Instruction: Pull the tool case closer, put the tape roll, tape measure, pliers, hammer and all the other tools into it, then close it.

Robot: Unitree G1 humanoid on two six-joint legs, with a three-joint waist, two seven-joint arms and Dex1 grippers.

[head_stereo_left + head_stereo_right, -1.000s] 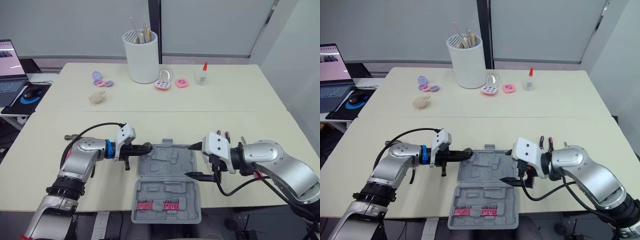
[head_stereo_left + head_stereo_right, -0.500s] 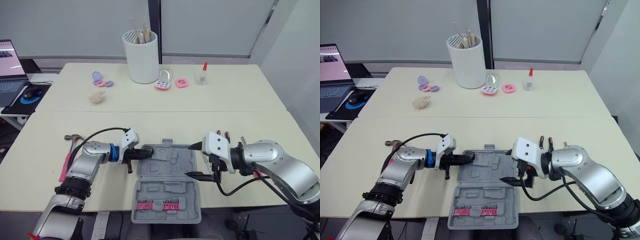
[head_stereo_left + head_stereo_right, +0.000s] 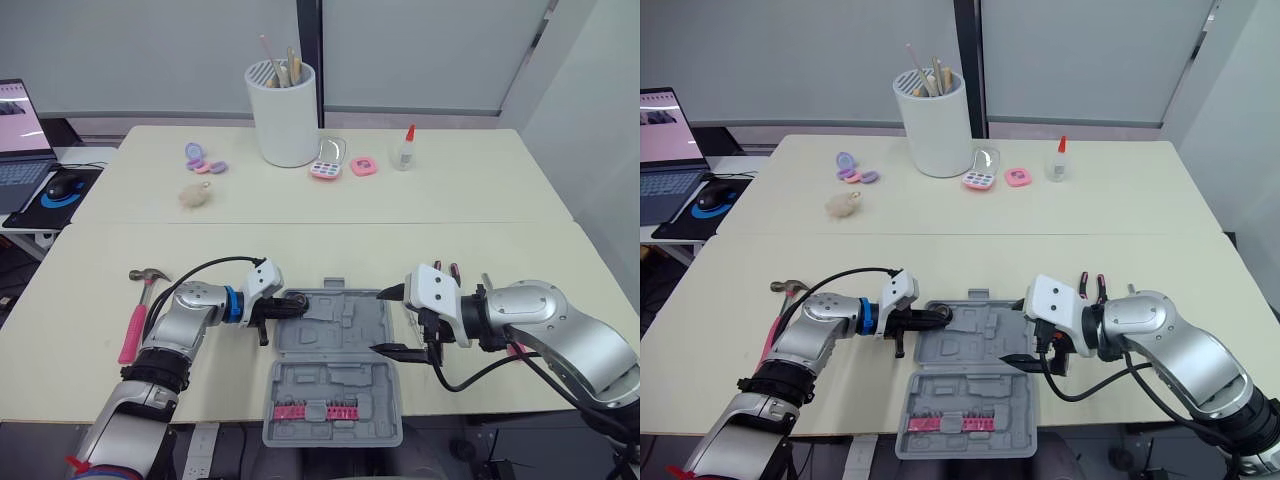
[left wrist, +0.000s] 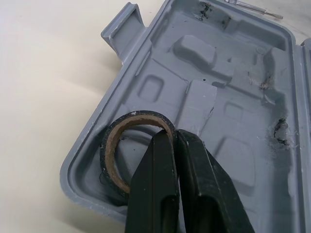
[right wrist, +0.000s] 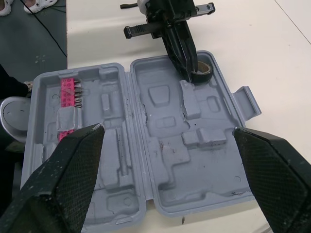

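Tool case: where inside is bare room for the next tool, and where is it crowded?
Bare: the far half's recesses between the tape roll and the right pincer, and the near half up to the pink bits. Crowded: the far-left corner of the tool case, where the left pincer grips the roll.

1. This looks like an office or a meeting room fitted out for tests.
2. Behind the tables [image 3: 450, 200] stand frosted glass wall panels [image 3: 430, 50] with a dark post [image 3: 309, 40] between them, as in an office partition.
3. Two long cream tables are pushed together edge to edge.
4. On a side desk to the left sits an open laptop [image 3: 20, 140], with a mouse [image 3: 62, 186] on a blue pad [image 3: 55, 200].
5. A white holder [image 3: 283, 115] with sticks in it and a small glue bottle [image 3: 404, 150] stand on the far table.
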